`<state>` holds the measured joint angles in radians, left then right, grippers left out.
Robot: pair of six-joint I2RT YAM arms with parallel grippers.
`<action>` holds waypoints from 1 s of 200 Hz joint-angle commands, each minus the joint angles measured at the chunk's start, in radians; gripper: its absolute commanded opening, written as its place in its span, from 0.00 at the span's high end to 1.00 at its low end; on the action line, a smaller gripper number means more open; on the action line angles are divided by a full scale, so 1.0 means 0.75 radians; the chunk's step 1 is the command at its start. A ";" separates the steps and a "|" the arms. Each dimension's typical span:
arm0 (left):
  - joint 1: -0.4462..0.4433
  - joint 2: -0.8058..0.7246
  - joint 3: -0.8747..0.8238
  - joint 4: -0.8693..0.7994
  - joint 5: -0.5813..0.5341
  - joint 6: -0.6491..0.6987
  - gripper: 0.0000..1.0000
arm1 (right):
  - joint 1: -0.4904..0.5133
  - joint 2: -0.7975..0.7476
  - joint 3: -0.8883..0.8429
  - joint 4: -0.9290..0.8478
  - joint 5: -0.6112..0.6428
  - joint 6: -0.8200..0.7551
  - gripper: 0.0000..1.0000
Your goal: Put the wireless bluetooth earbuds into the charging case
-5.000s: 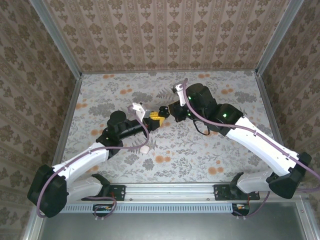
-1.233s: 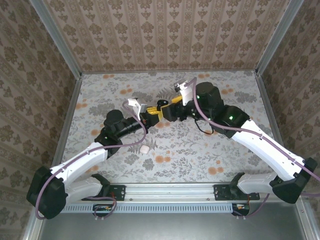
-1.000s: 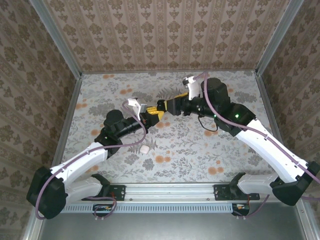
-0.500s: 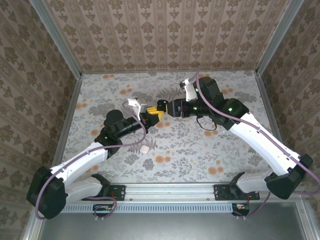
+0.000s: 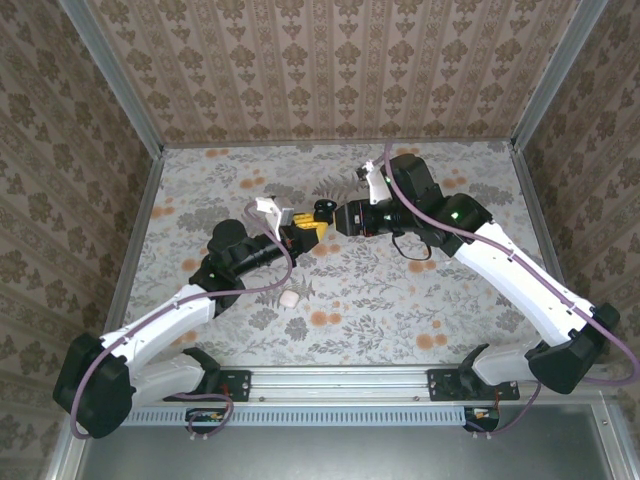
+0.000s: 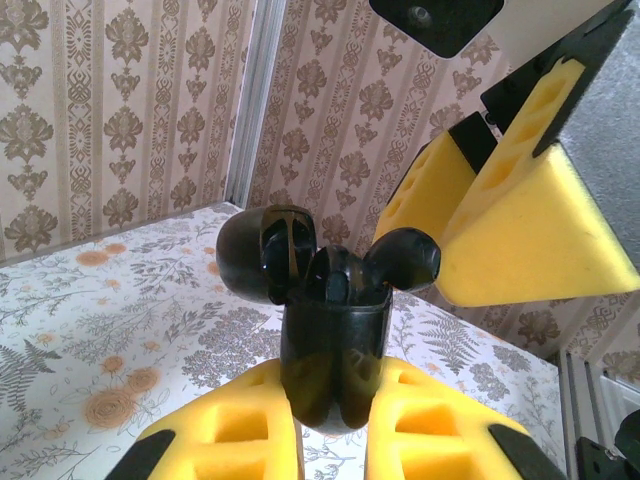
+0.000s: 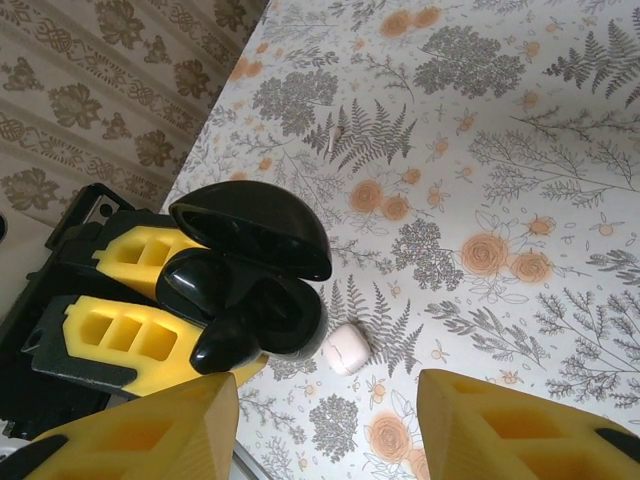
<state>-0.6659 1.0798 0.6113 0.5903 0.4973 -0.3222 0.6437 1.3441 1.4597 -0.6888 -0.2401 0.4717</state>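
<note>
STATUS | left gripper (image 6: pixel 333 410) clamped on charging case (image 6: pixel 335 350) | right gripper (image 7: pixel 325 425) jaws apart, empty, just beside | earbuds (image 6: pixel 400 262) in case, one likely unseated

White links (image 5: pixel 160 325), blk joints (image 5: pixel 235 240), purple cables (image 5: pixel 285 262), yellow gripper fingers (image 6: pixel 440 440).

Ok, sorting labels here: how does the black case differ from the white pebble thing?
The case is black, the pebble white. The case is gripped in the left claw with its lid open; the pebble lies loose on the table. Both are small, rounded and glossy.
</note>
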 commanded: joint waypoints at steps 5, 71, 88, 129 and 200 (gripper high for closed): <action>0.008 -0.030 0.026 0.012 0.008 0.000 1.00 | -0.027 -0.004 0.002 0.015 0.020 0.014 0.50; 0.008 -0.031 0.020 0.006 0.002 0.006 1.00 | -0.059 -0.072 -0.066 0.092 -0.052 0.040 0.52; 0.008 -0.032 0.021 0.006 0.002 0.007 1.00 | -0.059 -0.096 -0.076 0.122 -0.102 0.049 0.51; 0.008 -0.026 0.019 0.014 0.001 0.001 1.00 | -0.052 -0.124 -0.083 0.177 -0.177 0.042 0.45; 0.008 -0.027 0.020 0.017 0.004 -0.006 1.00 | -0.027 -0.054 -0.041 0.158 -0.216 0.013 0.43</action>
<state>-0.6659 1.0798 0.6113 0.5762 0.4969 -0.3218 0.6128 1.2812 1.4067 -0.5720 -0.3744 0.4976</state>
